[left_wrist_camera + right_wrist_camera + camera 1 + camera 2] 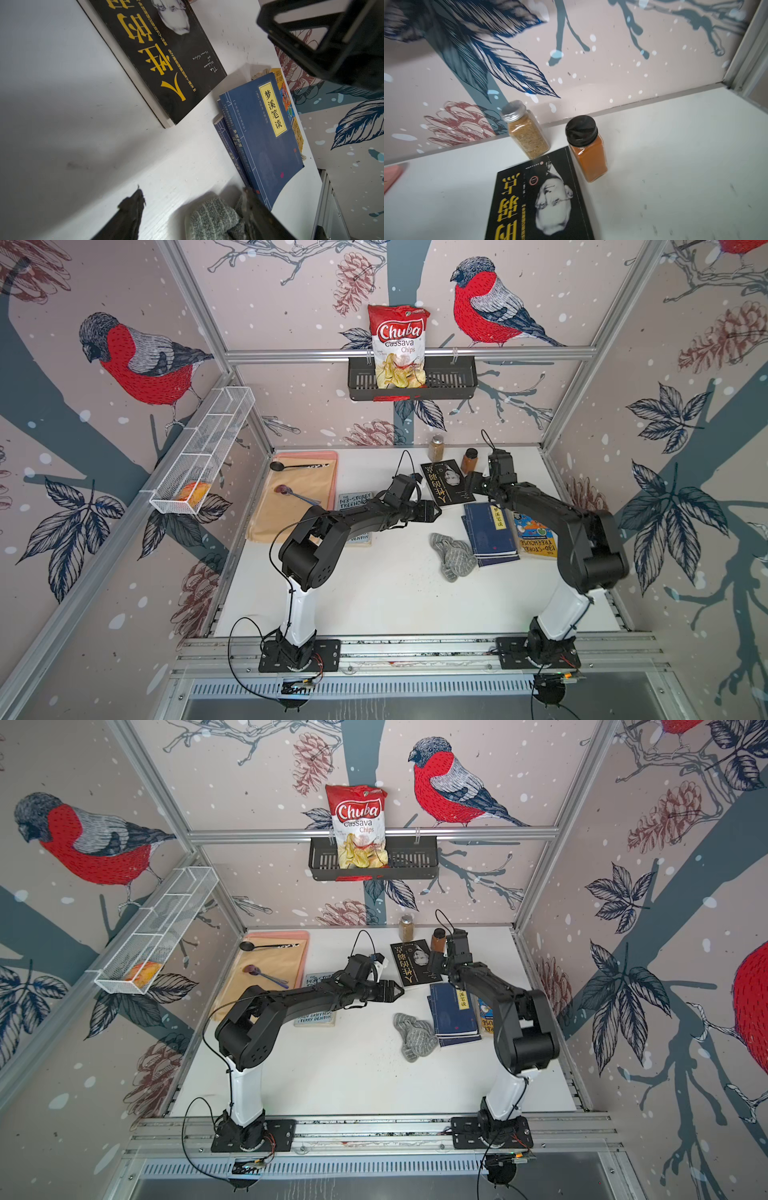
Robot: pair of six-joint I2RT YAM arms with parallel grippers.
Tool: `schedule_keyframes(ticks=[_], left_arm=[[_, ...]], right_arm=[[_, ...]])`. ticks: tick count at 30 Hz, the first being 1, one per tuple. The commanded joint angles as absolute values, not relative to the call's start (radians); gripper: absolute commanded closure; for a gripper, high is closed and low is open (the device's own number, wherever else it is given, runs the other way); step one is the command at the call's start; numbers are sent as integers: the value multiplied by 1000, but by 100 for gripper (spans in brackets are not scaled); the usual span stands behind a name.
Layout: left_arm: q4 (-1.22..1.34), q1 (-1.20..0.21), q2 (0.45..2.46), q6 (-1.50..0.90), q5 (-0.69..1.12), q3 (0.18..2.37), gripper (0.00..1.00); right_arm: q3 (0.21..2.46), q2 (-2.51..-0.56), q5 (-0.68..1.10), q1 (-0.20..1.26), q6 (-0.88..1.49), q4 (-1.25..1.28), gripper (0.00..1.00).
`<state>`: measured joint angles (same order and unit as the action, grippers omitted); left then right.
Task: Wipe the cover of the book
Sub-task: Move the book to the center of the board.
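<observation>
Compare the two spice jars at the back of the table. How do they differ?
The silver-lidded jar has a metal-looking cap and holds coarse tan granules; the black-lidded jar has a black cap and holds fine orange powder. The silver-lidded jar stands nearer the back wall than the black-lidded jar. Both are clear, upright and closed.

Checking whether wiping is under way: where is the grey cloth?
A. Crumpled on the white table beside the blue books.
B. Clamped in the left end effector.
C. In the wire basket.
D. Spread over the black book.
A: the grey cloth lies crumpled on the white table beside the blue books, and the left end effector stands open, apart from it.
</observation>
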<state>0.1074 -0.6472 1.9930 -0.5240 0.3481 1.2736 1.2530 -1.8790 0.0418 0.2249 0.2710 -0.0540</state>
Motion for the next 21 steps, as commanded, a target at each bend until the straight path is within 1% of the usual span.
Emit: schedule_keyframes(ticks=[1,4,9,14,21], left_arm=[[133,-638,1991,-514,271,1264,27],[131,-627,2020,-515,260,1286,27],[116,-614,2074,-511,261,1337,27],[143,-603,2072,-513,260,1319,27],[149,-581,2071,-514,262,1307,27]], right_arm=[[1361,-1986,130,212,225,-155,25],[1453,-2066,139,212,218,-202,24],[1568,-2166,204,219,194,-279,24],[1653,-2240,132,232,181,-345,24],[1742,-2304,137,280,119,-435,25]])
